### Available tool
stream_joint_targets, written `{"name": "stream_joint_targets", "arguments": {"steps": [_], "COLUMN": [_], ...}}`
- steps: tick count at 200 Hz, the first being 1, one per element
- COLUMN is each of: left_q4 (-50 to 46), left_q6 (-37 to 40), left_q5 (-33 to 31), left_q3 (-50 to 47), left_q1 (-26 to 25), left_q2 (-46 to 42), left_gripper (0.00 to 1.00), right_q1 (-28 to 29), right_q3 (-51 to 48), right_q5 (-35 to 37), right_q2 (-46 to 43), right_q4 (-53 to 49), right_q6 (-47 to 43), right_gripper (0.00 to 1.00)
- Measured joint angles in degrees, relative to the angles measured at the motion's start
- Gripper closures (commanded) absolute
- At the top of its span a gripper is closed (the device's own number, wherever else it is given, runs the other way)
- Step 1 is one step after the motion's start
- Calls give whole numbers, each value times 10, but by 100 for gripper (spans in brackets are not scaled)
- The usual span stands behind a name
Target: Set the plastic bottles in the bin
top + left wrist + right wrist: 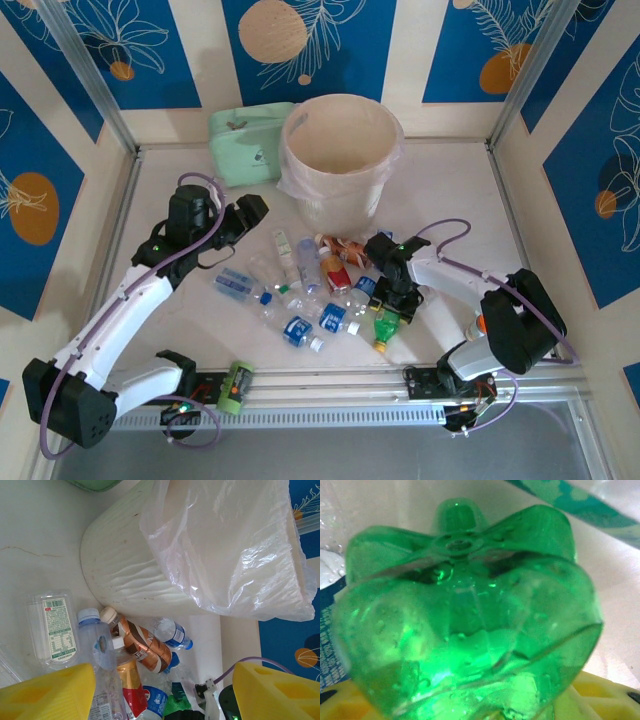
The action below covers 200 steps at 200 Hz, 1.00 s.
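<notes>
None of the plastic bottles (320, 295) is in the bin (335, 205) at the table's (180, 160) far edge; all lie mid-table, my left gripper (248, 210) spread empty, my right gripper (398, 295) at a green bottle (465, 615), whether clamped I cannot tell.

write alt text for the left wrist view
A cream bin lined with a white bag stands beside a pile of bottles, a brown one, others clear with blue caps. The left hand's yellow fingers sit in the bottom corners.

Green bottle (470, 620) presented base-on, petalled underside close to lens (droplets inside). Yellow fingers (607, 695) on either side of it. Blue label (327, 635) left of it; teal band (555, 492) above-right.
</notes>
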Motion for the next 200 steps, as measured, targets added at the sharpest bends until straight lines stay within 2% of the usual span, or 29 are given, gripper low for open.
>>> {"name": "stream_joint_targets", "arguments": {"steps": [58, 102, 127, 144, 166, 200], "left_q4": [-4, -22, -9, 37, 141, 309], "left_q6": [3, 18, 26, 26, -5, -74], "left_q5": [1, 2, 29, 71, 144, 224], "left_q3": [1, 43, 86, 104, 108, 108], "left_q1": [0, 0, 0, 0, -4, -44], "left_q2": [0, 0, 3, 15, 40, 87], "left_gripper": [27, 27, 28, 26, 24, 19], "right_q1": [16, 17, 10, -4, -35, -82], "right_q3": [21, 118, 194, 243, 289, 340], "right_q5": [16, 36, 27, 2, -49, -130], "right_q2": [-49, -172, -220, -227, -217, -177], "right_q4": [-33, -51, -21, 16, 83, 191], "right_q6": [0, -11, -39, -57, -67, -58], "right_gripper": [50, 49, 48, 47, 47, 47]}}
